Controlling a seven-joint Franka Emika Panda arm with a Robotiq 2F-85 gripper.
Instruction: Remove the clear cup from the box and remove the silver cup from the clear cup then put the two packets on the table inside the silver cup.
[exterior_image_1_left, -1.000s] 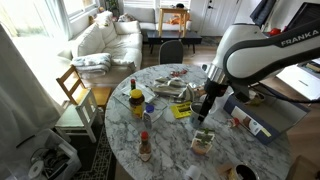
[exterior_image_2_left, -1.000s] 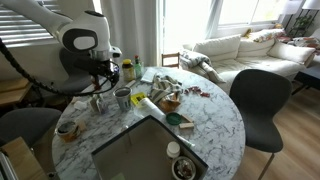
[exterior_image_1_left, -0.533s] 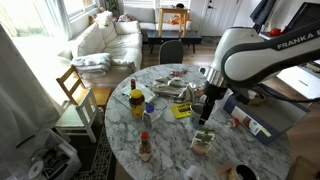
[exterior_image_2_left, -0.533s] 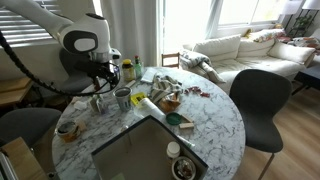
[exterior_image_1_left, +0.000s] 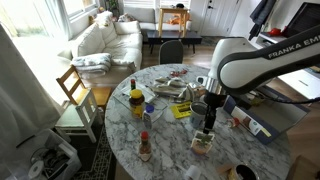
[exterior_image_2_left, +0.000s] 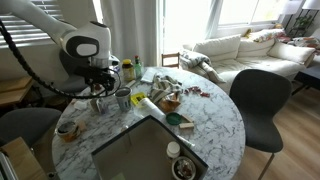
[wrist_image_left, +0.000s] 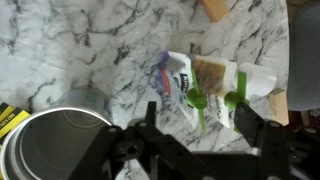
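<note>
Closest to my wrist camera, the end effector (wrist_image_left: 197, 114) stands wide, its two dark fingers (wrist_image_left: 150, 112) either side of a white-and-green printed foil packet (wrist_image_left: 205, 78) standing upright on the marble. I cannot tell whether either finger touches it. The fingers' lower parts and the mount are blurred and cut by the frame edge.

At the lower left of that view sits the dull grey metallic silver cup (wrist_image_left: 45, 148), upright, with only part of its rim in frame. A pale rounded shape (wrist_image_left: 88, 100) lies just beyond it, too soft for me to name.

In both exterior views the end effector (exterior_image_1_left: 208, 123) (exterior_image_2_left: 99, 96) hangs low over the round white marble worktop (exterior_image_1_left: 165, 135) (exterior_image_2_left: 215, 125), and in one of them the packet shows just below it. An exterior view shows the silver cup (exterior_image_2_left: 123, 98) standing on the worktop just beside the end effector. I can also pick it out from the opposite side.

That same view shows the large shallow blue-grey rectangular box (exterior_image_2_left: 135, 150), in the foreground and cut off at the bottom, well apart from the cup. A brown jar with a yellow lid stands among clutter too small to read.

Farthest off are a dark chair (exterior_image_2_left: 262, 95) and a white sofa (exterior_image_1_left: 105, 38) (exterior_image_2_left: 240, 48).
</note>
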